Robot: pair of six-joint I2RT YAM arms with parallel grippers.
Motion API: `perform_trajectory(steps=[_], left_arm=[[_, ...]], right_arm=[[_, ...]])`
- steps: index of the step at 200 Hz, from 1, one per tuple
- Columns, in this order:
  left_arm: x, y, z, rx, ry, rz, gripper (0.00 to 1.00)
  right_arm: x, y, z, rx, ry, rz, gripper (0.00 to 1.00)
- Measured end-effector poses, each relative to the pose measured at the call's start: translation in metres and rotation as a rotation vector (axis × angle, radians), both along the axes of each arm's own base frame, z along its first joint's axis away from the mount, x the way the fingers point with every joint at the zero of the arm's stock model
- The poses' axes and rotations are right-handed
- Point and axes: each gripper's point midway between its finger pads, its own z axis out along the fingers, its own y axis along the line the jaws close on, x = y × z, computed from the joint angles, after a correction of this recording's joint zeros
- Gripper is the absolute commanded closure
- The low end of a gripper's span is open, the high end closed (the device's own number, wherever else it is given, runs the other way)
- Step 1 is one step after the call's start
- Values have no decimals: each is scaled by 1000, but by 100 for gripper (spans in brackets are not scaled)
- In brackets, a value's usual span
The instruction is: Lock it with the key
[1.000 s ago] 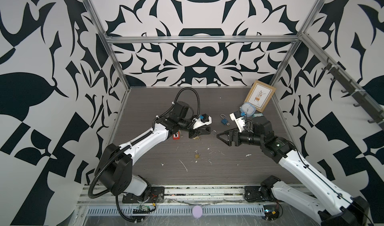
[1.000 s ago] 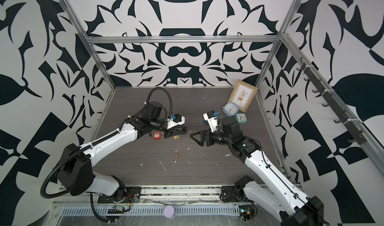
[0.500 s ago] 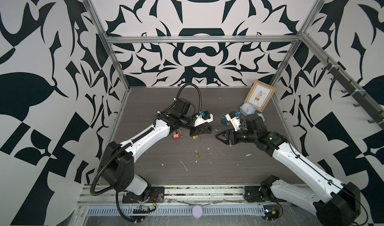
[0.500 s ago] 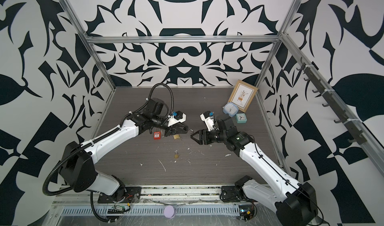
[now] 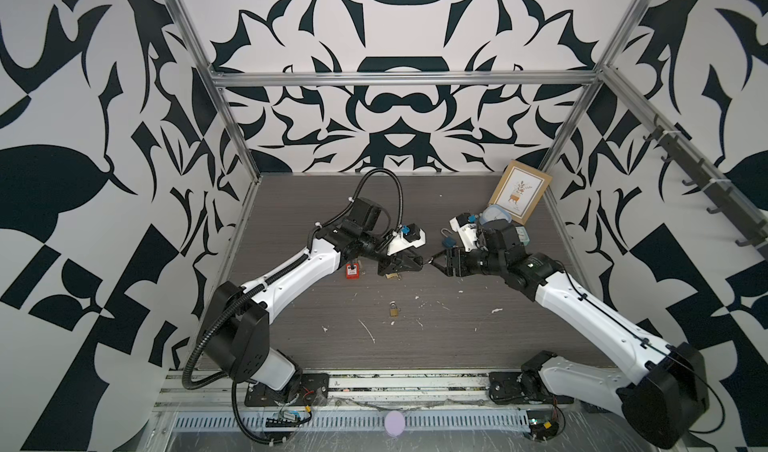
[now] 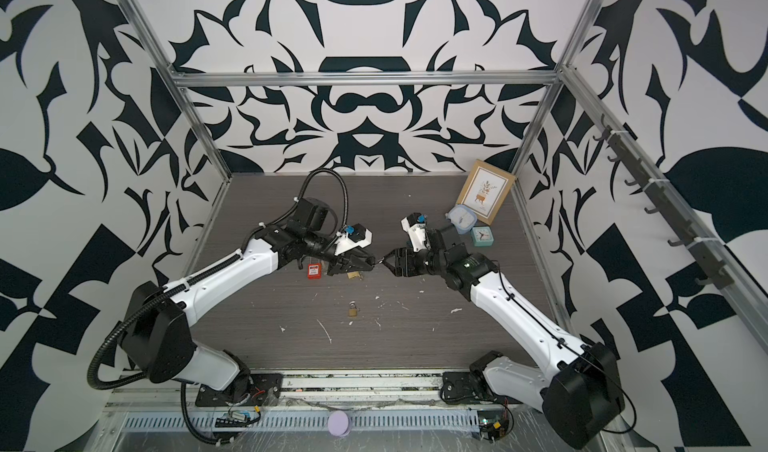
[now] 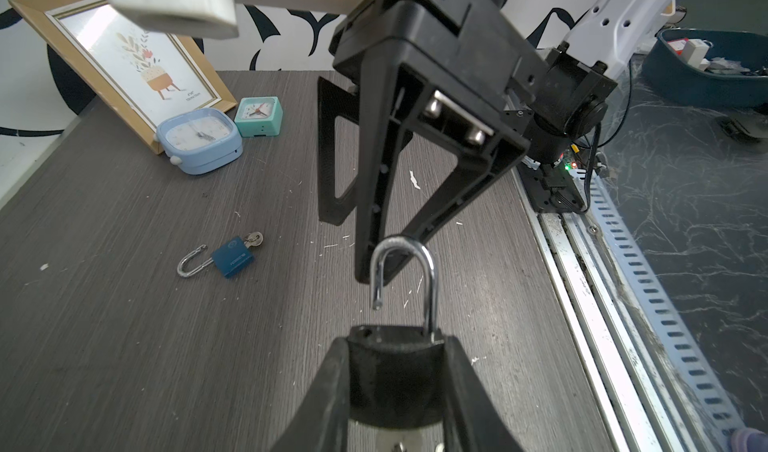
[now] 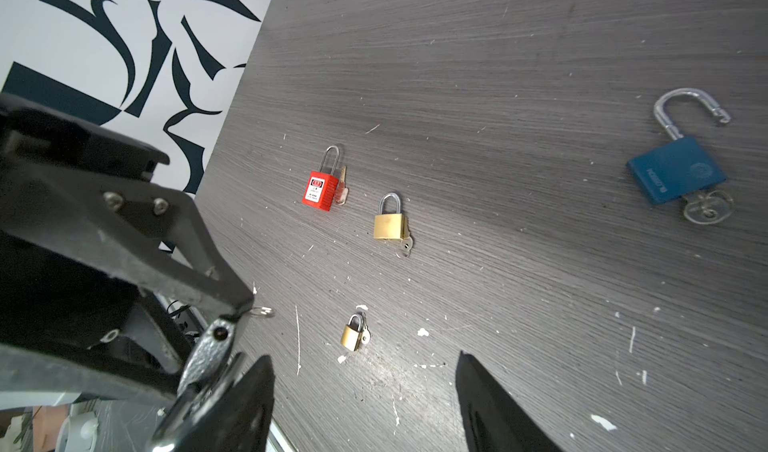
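My left gripper (image 7: 397,342) is shut on a black padlock (image 7: 395,375) and holds it above the table. Its silver shackle (image 7: 430,271) is sprung open and points at my right gripper (image 8: 363,356). A silver key (image 8: 212,346) on a small ring hangs beside my left fingertip. My right gripper is open with nothing between its fingers. One of those fingers (image 7: 374,205) is right at the shackle's top. In both top views the two grippers meet tip to tip at mid-table, left gripper (image 5: 419,263) and right gripper (image 5: 436,262).
On the table lie a blue padlock (image 8: 675,176) with open shackle and key, a red padlock (image 8: 320,190), a brass padlock (image 8: 388,225) and a small brass padlock (image 8: 353,333). A picture frame (image 5: 519,190), a blue clock (image 7: 199,138) and a teal clock (image 7: 258,115) stand at the back right.
My right gripper has moved in toward the left gripper's tip and its jaws have narrowed a little. The left gripper has kept its hold on the black padlock.
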Motion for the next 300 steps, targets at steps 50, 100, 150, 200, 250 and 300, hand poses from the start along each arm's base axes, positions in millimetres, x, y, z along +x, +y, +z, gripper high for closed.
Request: perform_trajectory(steps=[50,100,150,200,250,300], left_arm=[[7,1,-16,77,-114,19,100],[17,2,-27,149,-201,56,100],[21,-1,-35,196,-235,72,100],[20,-2,-37,211,-251,73,100],[20,-3,-37,214,-254,73,100],[19,-3,-38,214,-252,72,100]], right_arm=[[-6,-15,29,19,-26,-85,29],[-14,-17,37,106,85,-171,38],[-5,0,13,166,247,-200,49],[5,11,-5,186,322,-205,57],[8,16,-15,210,350,-206,63],[9,23,-15,232,355,-191,74]])
